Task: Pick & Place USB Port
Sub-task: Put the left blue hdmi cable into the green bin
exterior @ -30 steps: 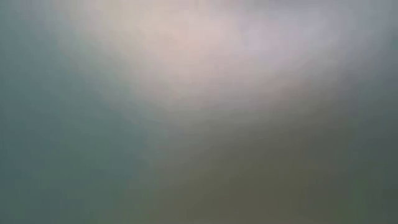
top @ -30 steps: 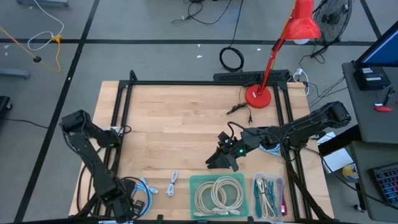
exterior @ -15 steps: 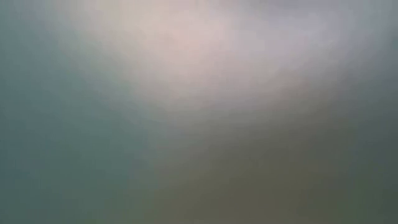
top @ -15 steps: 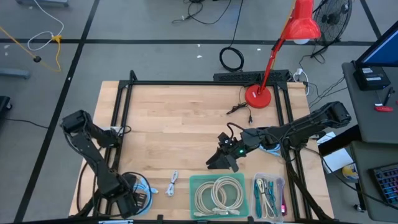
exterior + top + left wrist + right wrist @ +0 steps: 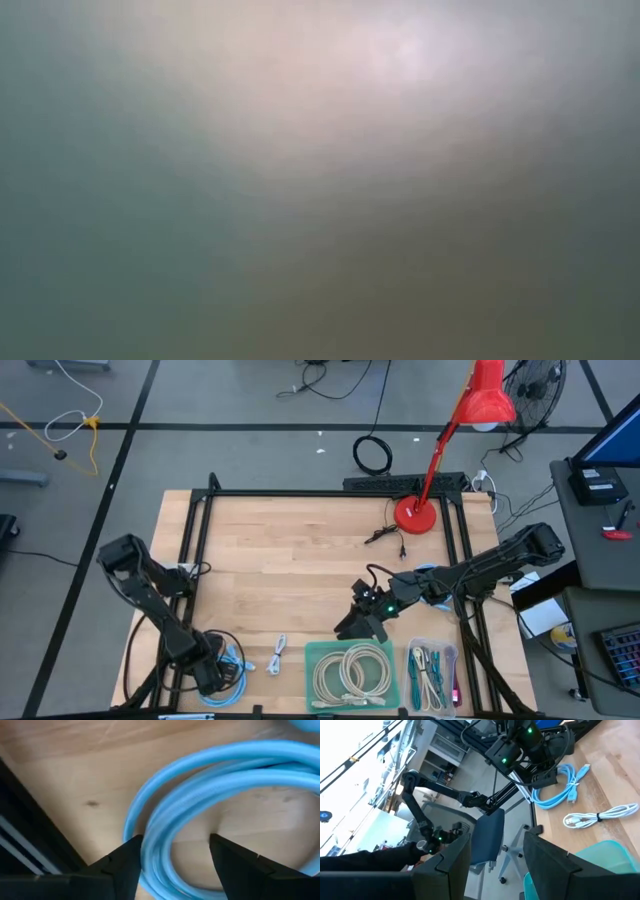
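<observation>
A coiled blue USB cable [image 5: 235, 662] lies flat on the wooden table near its front left corner. My left gripper [image 5: 212, 672] points steeply down over it and is open. In the left wrist view the coil's strands [image 5: 200, 775] run between and beneath the two fingers of my left gripper [image 5: 172, 865]. My right gripper [image 5: 352, 628] hovers level above the table's middle front, open and with nothing in it [image 5: 495, 865]. A bundled white cable [image 5: 277, 656] lies on the wood between the two arms. The low view shows only blur. My left gripper straddles a bundle of the blue coil's strands [image 5: 155, 845], coming from above and slanting down, with the fingers across the strands. The coil lies flat on the table. I cannot tell whether the fingertips touch it.
At the front edge stands a green tray [image 5: 312, 650] of coiled white cables, and right of it a clear tray [image 5: 432, 647] of teal cables. A red lamp [image 5: 415, 515] and a small black cable [image 5: 385, 535] sit at the back. A black frame [image 5: 300, 493] rings the table.
My left gripper has sunk toward the table and shifted a little toward the back, down onto the blue coil.
</observation>
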Available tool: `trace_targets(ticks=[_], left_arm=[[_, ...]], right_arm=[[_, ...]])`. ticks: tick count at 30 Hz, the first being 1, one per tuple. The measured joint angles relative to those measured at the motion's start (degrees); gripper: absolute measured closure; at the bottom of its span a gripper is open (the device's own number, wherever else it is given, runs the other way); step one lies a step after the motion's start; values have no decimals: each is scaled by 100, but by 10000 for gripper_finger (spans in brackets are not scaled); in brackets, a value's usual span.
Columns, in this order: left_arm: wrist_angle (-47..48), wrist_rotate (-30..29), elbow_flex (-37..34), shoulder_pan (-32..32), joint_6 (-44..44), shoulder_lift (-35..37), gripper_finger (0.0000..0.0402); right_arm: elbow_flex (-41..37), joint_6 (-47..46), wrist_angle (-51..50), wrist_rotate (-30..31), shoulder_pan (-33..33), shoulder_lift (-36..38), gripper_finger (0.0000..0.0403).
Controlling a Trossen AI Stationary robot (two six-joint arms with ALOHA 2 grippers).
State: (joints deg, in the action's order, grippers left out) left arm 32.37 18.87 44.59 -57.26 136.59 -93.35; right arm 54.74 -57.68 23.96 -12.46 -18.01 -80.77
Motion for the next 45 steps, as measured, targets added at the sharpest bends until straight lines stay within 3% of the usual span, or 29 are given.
trace_targets(ticks=[4, 9, 11, 15, 20, 26, 30, 35, 45], left_arm=[[-55, 57, -118, 81, -94, 4, 216], [122, 194, -120, 203, -581, -7, 355], [180, 191, -115, 254, -859, -3, 382], [562, -108, -109, 373, -1475, 120, 386], [2377, -1234, 223, 547, -2109, 615, 389], [4461, -2578, 1377, 785, -3151, 1405, 389], [5355, -3540, 2357, 1049, -3653, 1639, 389], [5671, -4604, 3605, 1509, -4899, 1573, 389], [5587, -4846, 5909, 2656, -9228, 172, 389]], right_arm=[[0, -37, 14, 5, -10, 0, 232], [0, -118, -2, -1, -10, 0, 232], [0, -121, -6, -1, -10, 0, 232], [0, -121, -25, -1, -10, 0, 232], [0, -279, -74, 8, 0, 0, 232], [-2, -580, -209, 14, 94, -2, 232], [-2, -760, -130, 25, 201, -2, 232], [-4, -972, 214, 34, 341, -2, 232], [-4, -1884, 368, -226, 762, -2, 232]])
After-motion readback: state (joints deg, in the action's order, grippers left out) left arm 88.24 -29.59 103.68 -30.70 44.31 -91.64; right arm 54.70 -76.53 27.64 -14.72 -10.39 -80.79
